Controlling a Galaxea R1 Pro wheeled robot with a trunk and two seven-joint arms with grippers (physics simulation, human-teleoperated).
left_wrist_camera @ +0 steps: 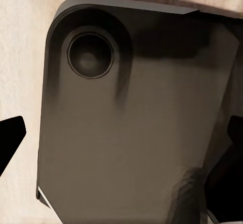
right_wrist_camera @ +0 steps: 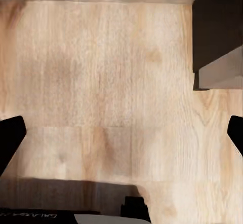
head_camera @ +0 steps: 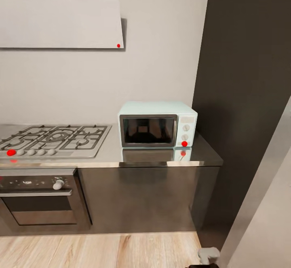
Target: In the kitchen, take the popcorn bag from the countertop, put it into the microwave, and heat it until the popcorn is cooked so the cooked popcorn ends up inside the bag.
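The robot faces a kitchen run from a little way off, and by the look of things the task has barely begun. The microwave point(head_camera: 157, 124) sits on the grey bench point(head_camera: 161, 158) at its right end, door closed, and its dark glass shows nothing I can call a bag inside. The gas hob point(head_camera: 52, 138) lies to its left, with the built-in oven point(head_camera: 38, 199) under that. The popcorn bag is nowhere on the stretch of bench in the head view, so finding it comes first; then carrying it over, opening the door, loading and heating all remain. The left gripper point(left_wrist_camera: 121, 138) hangs over a dark rounded robot part point(left_wrist_camera: 131, 122), the right gripper point(right_wrist_camera: 121, 138) over the wooden floor point(right_wrist_camera: 101, 72); both sets of jaws stand spread wide and hold nothing.
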